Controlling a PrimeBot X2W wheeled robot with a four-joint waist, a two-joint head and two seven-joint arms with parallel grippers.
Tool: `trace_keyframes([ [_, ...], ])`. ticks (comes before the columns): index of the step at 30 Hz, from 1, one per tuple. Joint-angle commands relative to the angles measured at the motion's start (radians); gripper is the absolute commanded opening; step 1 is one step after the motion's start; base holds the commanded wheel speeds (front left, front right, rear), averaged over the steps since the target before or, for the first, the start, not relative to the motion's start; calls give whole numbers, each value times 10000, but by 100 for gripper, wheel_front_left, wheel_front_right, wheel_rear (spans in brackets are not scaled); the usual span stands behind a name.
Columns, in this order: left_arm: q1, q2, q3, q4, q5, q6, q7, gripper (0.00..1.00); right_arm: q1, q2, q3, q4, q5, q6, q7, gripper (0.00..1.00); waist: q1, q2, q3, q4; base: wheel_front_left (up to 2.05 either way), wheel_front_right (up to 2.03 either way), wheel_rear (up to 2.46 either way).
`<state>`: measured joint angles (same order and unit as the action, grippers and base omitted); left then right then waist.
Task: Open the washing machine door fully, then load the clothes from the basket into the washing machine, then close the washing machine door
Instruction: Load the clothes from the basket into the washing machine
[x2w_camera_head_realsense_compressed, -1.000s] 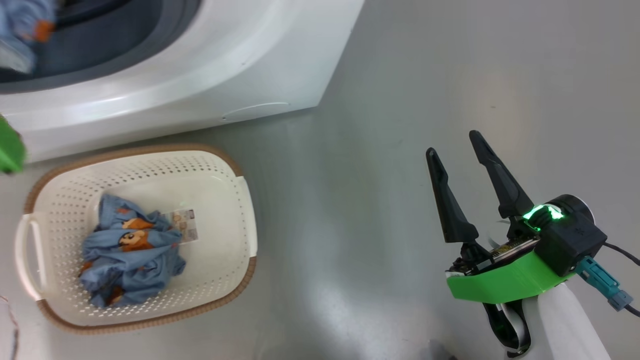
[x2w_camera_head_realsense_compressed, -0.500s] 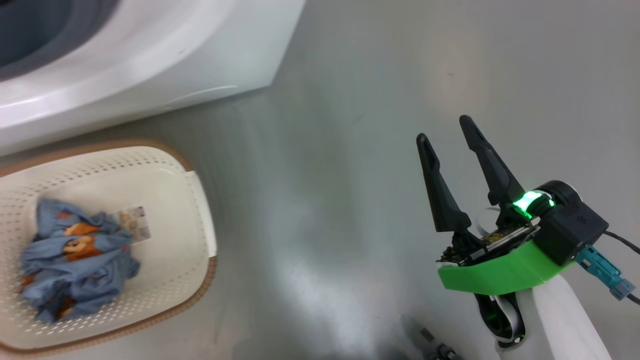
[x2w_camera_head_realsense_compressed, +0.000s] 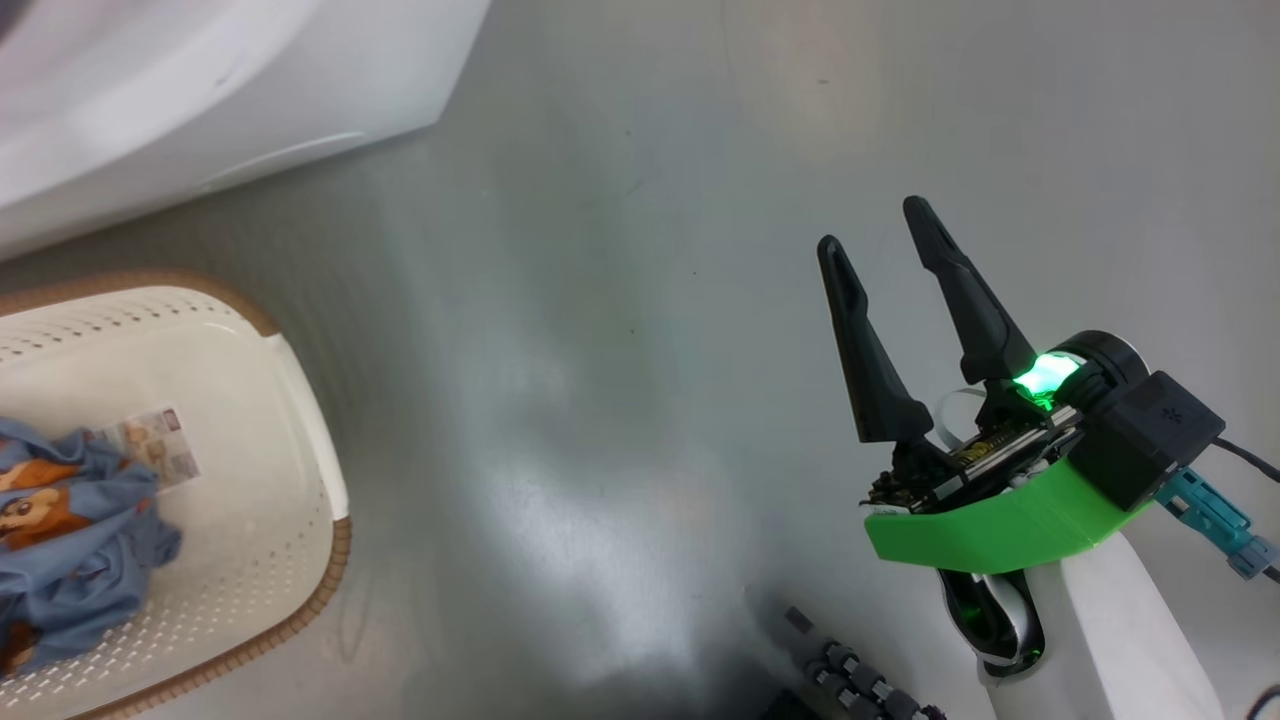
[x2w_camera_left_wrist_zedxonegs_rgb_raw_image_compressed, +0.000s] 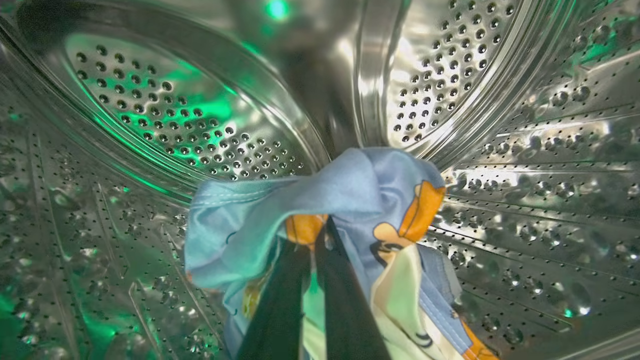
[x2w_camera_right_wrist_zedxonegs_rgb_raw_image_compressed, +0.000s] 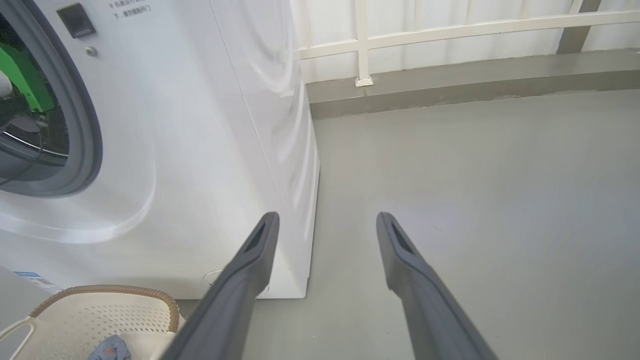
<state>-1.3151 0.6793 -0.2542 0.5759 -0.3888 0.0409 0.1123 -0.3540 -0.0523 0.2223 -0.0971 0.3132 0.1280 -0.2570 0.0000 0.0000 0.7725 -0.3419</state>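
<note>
The clothes (x2w_camera_left_wrist_zedxonegs_rgb_raw_image_compressed: 350, 185) — clamped between the left fingers (x2w_camera_left_wrist_zedxonegs_rgb_raw_image_compressed: 280, 300), draping their tips; right fingers (x2w_camera_head_realsense_compressed: 865, 350) wide.

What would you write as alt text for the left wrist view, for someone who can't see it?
The left gripper, its two dark fingers closed together, holds light blue clothes printed with orange cartoon figures inside a shiny steel drum. The drum's perforated walls curve all around and glint with green reflected light.
</note>
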Motion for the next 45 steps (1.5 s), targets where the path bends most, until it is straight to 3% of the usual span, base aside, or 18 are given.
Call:
trace_keyframes([
  [1, -191, 524, 167, 200, 138, 137, -212, 0, 104, 20, 226, -252, 126, 27, -47, 100, 0, 0, 143, -111, 0, 0, 0],
  [6, -390, 326, 82, 1188, -70, -126, -127, 0, 55, 20, 203, -236, 117, 27, -47, 100, 0, 0, 229, -63, 0, 0, 0],
  [7, -433, 284, 85, 1312, -122, -164, -125, 9, 46, 20, 191, -229, 104, 27, -47, 100, 0, 0, 235, -40, 0, 0, 0],
  [8, -467, 223, 111, 1424, -203, -195, -132, 32, 36, 20, 177, -225, 88, 27, -47, 100, 0, 0, 239, -12, 0, 0, 0],
  [9, -496, 181, 109, 1513, -241, -221, -153, 48, 26, 20, 169, -223, 68, 27, -47, 100, 0, 0, 242, 16, 0, 0, 0],
  [10, -530, 152, 97, 1583, -254, -237, -197, 92, 15, 20, 167, -218, 47, 27, -47, 100, 0, 0, 244, 43, 0, 0, 0],
  [11, -565, 118, 102, 1642, -283, -257, -270, 100, -1, 20, 164, -210, 29, 27, -47, 100, 0, 0, 242, 65, 0, 0, 0],
  [27, 164, -435, 21, 1574, -507, -252, -1782, 100, 132, 20, -219, -151, -342, 27, -47, 100, 0, 0, -447, 700, 0, 0, 0],
  [36, 2544, -556, 134, -100, -743, 335, -2505, 100, 432, 20, -484, -106, -698, 27, -47, 100, 0, 0, -1349, 1136, 0, 0, 0],
  [45, 6382, -742, 608, -3356, -1203, 1455, -3132, 100, 961, 20, -749, -41, -1097, 27, -47, 100, 0, 0, -2401, 1577, 0, 0, 0],
])
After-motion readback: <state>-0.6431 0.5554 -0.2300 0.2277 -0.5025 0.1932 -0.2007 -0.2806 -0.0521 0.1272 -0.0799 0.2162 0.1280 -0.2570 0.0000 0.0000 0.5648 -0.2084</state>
